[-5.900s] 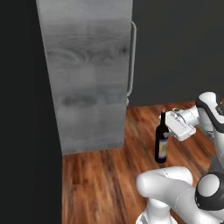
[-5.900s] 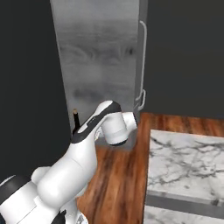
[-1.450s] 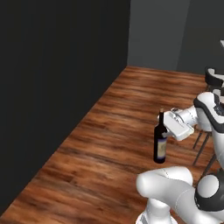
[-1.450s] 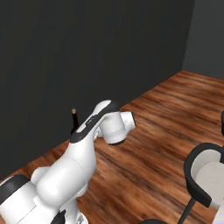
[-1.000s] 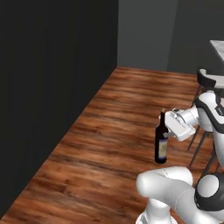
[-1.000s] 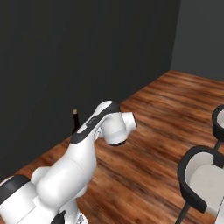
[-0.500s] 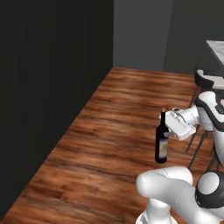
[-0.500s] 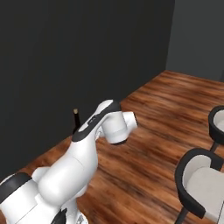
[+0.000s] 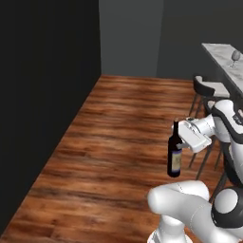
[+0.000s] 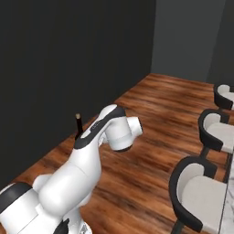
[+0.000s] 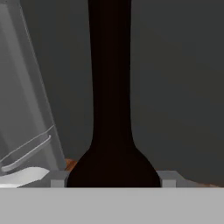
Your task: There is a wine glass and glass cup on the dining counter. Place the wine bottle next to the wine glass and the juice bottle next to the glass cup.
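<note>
Left base view, change: against the picture half a second back, my whole view has swung with the base; the dark wall now fills less of the left, and more of the wood floor (image 9: 118,128) shows. The surface (image 9: 223,59), white marble, has come further into the upper right, and I now see the wine glass (image 9: 234,57) standing on it.
Left base view, bottle: the wine bottle (image 9: 174,154) hangs upright off the floor, in the same place relative to the arm as before, its pale label facing me.
Left base view, tool: the tool (image 9: 182,141) sits against the bottle's shoulder and neck from the right and has hold of it.
Left base view, surroundings: a stool (image 9: 209,90) stands beside the surface, between the arm and the wine glass.
Right base view, change: the view has turned too; three stools now line the right edge where I saw two.
Right base view, bottle: the bottle's thin neck pokes up behind the white arm, which hides the rest.
Right base view, obstacles: the nearest stool (image 10: 196,194) is close on the right, the next stool (image 10: 218,133) and the far stool (image 10: 225,95) beyond it.
Hand view, tool: the dark neck rises straight up the middle, flaring to the shoulder between the two fingertips (image 11: 170,177); the jaws stand partly open, closed on the bottle.
</note>
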Controlling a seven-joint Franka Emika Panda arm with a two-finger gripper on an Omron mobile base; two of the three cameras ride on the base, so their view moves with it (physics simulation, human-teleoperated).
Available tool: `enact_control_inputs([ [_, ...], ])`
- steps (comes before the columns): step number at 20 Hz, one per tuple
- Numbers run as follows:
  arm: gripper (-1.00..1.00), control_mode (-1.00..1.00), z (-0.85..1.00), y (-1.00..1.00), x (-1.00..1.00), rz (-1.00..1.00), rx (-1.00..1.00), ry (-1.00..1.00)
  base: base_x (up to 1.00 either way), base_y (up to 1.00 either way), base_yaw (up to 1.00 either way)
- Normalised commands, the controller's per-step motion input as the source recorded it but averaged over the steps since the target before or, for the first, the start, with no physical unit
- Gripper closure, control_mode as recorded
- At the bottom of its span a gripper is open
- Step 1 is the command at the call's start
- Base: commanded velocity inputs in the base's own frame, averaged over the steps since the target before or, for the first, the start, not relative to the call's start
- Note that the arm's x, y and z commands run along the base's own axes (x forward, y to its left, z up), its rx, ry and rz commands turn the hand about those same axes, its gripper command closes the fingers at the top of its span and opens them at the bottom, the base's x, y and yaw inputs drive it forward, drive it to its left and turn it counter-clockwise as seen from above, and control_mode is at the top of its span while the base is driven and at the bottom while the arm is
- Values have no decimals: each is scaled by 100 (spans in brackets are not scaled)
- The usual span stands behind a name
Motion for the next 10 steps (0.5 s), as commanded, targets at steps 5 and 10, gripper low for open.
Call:
enact_control_inputs([
  [5,100,100,0,0,0,0,0,0,81,-14,-6],
  [10,100,100,0,0,0,0,0,0,85,-13,-2],
])
